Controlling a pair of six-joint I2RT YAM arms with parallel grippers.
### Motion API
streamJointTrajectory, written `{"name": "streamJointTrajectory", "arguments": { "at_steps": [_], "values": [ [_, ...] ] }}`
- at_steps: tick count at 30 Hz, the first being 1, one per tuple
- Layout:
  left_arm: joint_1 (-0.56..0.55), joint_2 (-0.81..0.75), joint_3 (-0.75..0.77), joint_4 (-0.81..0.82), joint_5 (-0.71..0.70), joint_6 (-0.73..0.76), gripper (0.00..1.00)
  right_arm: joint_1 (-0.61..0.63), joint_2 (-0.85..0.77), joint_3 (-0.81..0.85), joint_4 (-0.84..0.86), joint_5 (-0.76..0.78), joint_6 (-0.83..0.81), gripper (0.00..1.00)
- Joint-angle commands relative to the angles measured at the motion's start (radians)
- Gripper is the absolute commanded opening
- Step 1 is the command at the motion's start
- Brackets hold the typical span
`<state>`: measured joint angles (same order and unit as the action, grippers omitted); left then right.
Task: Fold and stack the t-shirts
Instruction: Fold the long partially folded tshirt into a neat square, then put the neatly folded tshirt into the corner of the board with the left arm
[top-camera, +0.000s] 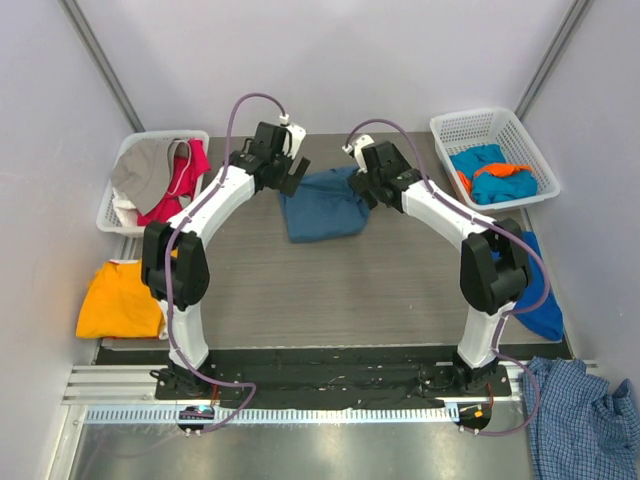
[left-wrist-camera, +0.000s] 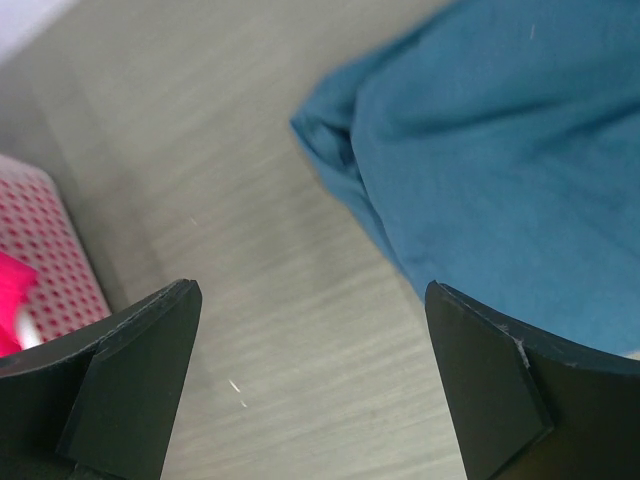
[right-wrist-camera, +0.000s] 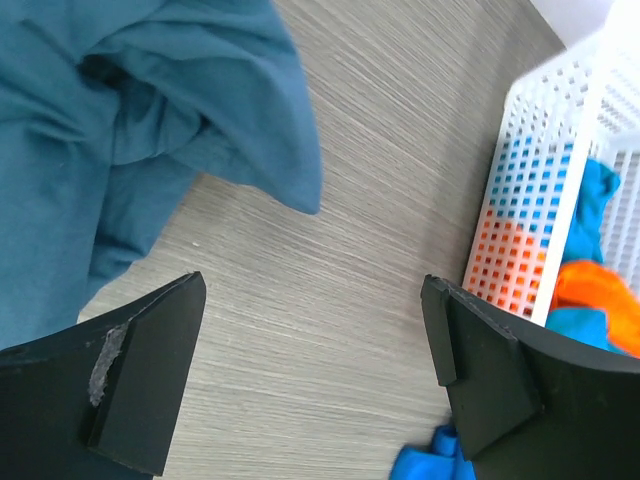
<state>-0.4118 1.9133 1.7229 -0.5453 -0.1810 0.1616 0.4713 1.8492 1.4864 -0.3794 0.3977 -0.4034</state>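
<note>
Lower left in the overhead frame, an orange t-shirt lies on the table's left edge, folded as far as I can tell; above centre, the dark teal t-shirt lies crumpled. The left gripper and right gripper flank its upper corners, jaws spread wide, holding nothing.

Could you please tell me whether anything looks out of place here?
Yes. The orange t-shirt drapes over the table's left edge, a blue garment droops over its right edge, and the checked shirt lies crumpled off the near right corner. The teal t-shirt is bunched, not folded.
</note>
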Motion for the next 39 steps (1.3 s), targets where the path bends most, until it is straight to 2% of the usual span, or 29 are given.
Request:
{"name": "streamJointTrajectory", "arguments": {
  "at_steps": [1, 4, 6, 11, 14, 16, 19, 28, 33, 39],
  "values": [
    [-0.002, -0.021, 0.032, -0.039, 0.012, -0.068, 1.00, -0.010, -0.077, -0.018, 0.074, 0.067, 0.158, 0.98],
    [-0.002, -0.007, 0.058, -0.079, -0.018, -0.080, 1.00, -0.020, -0.099, -0.040, 0.092, 0.052, 0.190, 0.98],
    [-0.001, -0.014, 0.025, -0.042, -0.032, -0.099, 1.00, -0.033, -0.111, -0.051, 0.105, 0.015, 0.221, 0.99],
    [-0.002, 0.010, 0.004, -0.035, 0.020, -0.117, 1.00, -0.045, -0.100, -0.051, 0.105, -0.010, 0.245, 1.00],
    [0.018, 0.033, -0.002, -0.041, 0.122, -0.120, 1.00, -0.045, -0.087, -0.054, 0.105, 0.000, 0.239, 0.99],
    [0.047, 0.064, 0.009, -0.059, 0.255, -0.126, 1.00, -0.045, -0.084, -0.064, 0.103, 0.000, 0.235, 1.00],
    [0.093, 0.105, 0.015, -0.085, 0.377, -0.155, 1.00, -0.045, -0.091, -0.086, 0.109, -0.022, 0.230, 0.99],
    [0.188, 0.257, 0.081, -0.131, 0.554, -0.240, 1.00, -0.045, -0.088, -0.089, 0.116, -0.085, 0.239, 0.99],
    [0.196, 0.319, 0.133, -0.156, 0.655, -0.252, 1.00, -0.045, -0.102, -0.106, 0.116, -0.114, 0.236, 0.99],
    [0.197, 0.389, 0.196, -0.176, 0.710, -0.270, 1.00, -0.043, -0.114, -0.115, 0.114, -0.134, 0.238, 0.99]
  ]
}}
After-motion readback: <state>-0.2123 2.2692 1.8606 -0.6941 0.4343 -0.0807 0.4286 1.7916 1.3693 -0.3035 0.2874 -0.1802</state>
